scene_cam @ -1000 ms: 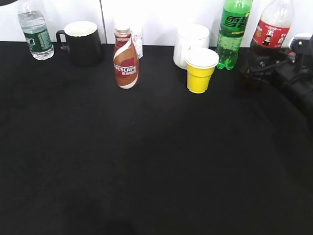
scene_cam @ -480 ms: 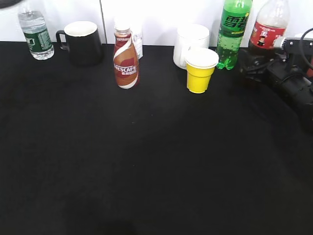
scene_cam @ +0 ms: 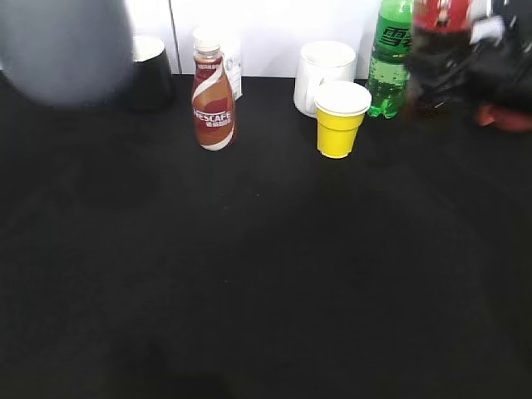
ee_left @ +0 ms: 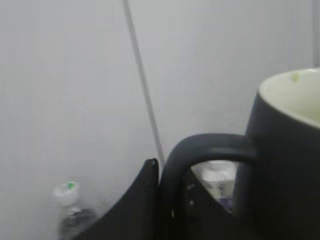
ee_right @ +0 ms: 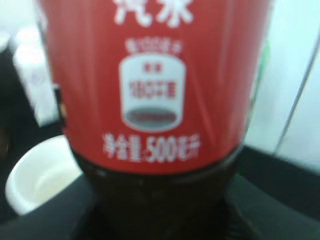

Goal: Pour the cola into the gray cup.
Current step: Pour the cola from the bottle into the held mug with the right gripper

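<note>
The cola (scene_cam: 439,46), about half full so probably only moderately heavy, with smooth and slightly soft walls, sits at the far right clamped low in the right gripper (scene_cam: 465,62), while the stiff, breakable gray cup (scene_cam: 66,50) hangs far left, its handle in the left gripper (ee_left: 150,200).

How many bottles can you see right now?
3. The Nescafe bottle stands left of centre, the green soda bottle at the back right, and the cola is lifted in the right gripper beside it. The raised gray cup may hide others.
</note>
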Robot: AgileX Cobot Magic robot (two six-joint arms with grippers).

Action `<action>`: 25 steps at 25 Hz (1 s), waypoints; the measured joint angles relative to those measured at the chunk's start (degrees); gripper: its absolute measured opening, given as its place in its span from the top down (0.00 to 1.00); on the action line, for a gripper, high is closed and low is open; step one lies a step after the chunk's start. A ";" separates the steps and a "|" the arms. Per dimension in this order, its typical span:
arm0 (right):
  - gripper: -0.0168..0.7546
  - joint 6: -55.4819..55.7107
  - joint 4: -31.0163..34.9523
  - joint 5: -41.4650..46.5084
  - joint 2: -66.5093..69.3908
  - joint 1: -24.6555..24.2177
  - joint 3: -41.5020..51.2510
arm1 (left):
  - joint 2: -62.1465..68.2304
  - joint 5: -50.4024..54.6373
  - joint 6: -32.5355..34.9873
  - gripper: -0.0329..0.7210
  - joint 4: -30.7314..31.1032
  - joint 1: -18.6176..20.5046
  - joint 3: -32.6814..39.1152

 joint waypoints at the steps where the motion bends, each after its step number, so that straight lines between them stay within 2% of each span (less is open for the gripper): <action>1: 0.53 1.52 -3.78 4.09 -3.48 0.07 0.00 | 2.41 -3.83 -0.12 0.89 1.08 0.00 0.00; 4: 0.53 5.13 -13.94 12.88 -13.20 2.49 0.01 | 11.36 -15.00 -0.25 0.89 3.42 0.00 0.00; 8: 0.53 21.36 -37.49 16.22 -17.70 7.79 0.01 | 17.57 -15.41 1.81 0.89 7.00 -0.84 -0.05; 10: 0.53 26.86 -45.03 16.40 -17.88 8.48 0.06 | 18.96 -15.52 3.08 0.89 7.37 -4.32 -0.05; 13: 0.53 31.76 -54.27 16.34 -18.21 8.58 0.06 | 25.39 -15.54 8.50 0.89 3.74 -13.68 -2.37; 16: 0.53 32.82 -58.01 16.30 -18.47 8.58 0.06 | 30.15 -15.54 8.98 0.89 3.12 -17.05 -9.44; 18: 0.53 33.72 -60.22 16.18 -18.53 8.58 0.06 | 32.93 -15.59 8.98 0.89 2.82 -17.88 -14.39; 21: 0.53 33.91 -63.57 15.49 -19.69 8.58 0.06 | 35.51 -15.59 9.10 0.89 3.08 -18.25 -16.04; 25: 0.53 31.93 -63.57 15.67 -20.11 8.58 -0.28 | 36.28 -15.59 9.98 0.89 3.08 -18.29 -17.31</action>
